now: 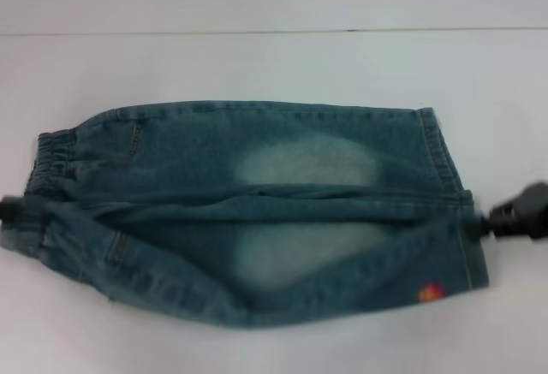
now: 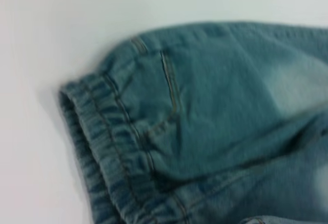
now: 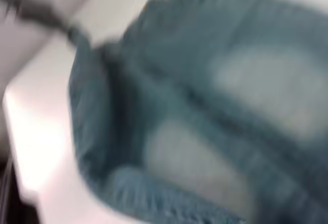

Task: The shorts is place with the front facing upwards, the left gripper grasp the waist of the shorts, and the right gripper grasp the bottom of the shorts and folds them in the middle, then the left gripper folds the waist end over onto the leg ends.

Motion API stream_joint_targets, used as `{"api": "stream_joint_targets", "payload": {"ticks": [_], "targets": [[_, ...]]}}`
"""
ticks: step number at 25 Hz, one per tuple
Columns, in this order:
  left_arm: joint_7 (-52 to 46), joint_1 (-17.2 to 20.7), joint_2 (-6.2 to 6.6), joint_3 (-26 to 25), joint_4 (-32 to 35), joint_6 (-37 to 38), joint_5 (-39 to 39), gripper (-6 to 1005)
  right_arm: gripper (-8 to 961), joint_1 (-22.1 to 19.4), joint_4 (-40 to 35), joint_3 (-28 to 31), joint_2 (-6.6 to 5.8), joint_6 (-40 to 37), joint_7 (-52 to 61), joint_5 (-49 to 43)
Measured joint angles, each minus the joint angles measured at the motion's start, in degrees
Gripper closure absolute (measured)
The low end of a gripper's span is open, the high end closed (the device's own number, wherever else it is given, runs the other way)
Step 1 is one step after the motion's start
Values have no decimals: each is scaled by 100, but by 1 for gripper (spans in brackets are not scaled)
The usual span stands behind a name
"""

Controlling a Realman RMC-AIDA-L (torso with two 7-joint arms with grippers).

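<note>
the left gripper (image 1: 10, 210) pinches the waist of the shorts (image 1: 257, 211); the right gripper (image 1: 479, 224) pinches the leg hem opposite, above the table (image 1: 257, 66).

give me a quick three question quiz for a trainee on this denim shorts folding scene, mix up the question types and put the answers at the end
1. True or false: the shorts are rolled into a ball on the table.
2. In the head view, which end of the shorts does the left gripper meet? A) elastic waistband B) leg hems C) neither
3. Fill in: the small orange patch sits near the ____ end, close to the right gripper.

Key
1. False: they lie spread out with the near leg lifted.
2. A
3. Leg hem
</note>
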Motion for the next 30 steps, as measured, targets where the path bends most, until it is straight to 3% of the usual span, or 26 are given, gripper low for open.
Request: {"api": "stream_joint_targets", "payload": {"ticks": [3, 10, 16, 30], "targets": [[-287, -99, 39, -214, -32, -258, -31, 918, 913, -144, 141, 286, -6, 396, 173, 703], [-485, -158, 75, -347, -339, -847, -231, 916, 912, -194, 580, 308, 45, 1285, 167, 1385], [-545, -165, 66, -345, -529, -1391, -534, 914, 910, -151, 741, 269, 193, 2084, 140, 1895], [-542, -126, -42, -298, -913, -2700, -703, 909, 907, 24, 821, 90, 601, 3951, 3, 1907]]}}
